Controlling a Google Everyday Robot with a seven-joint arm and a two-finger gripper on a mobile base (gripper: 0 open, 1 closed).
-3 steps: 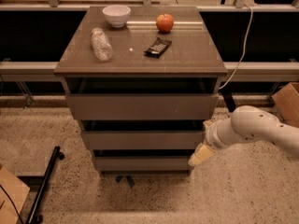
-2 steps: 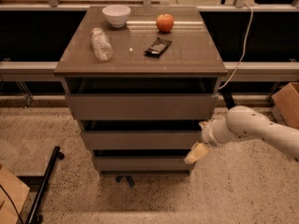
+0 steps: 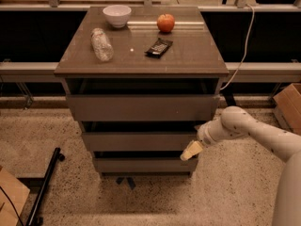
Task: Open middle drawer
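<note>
I am holding my cream-tipped hand (image 3: 192, 150) at the lower right corner of the grey-brown middle drawer front (image 3: 136, 141), seeking a pulling edge. How far the hand is open I cannot tell.

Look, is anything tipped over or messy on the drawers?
Only the plastic bottle lies on its side, on the left of the cabinet top. The bowl, apple and dark packet sit tidily. The gripper is low by the middle drawer, right end.

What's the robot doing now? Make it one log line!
gripper: by lower right corner of middle drawer | drawer: looks shut | pull: not yet done
</note>
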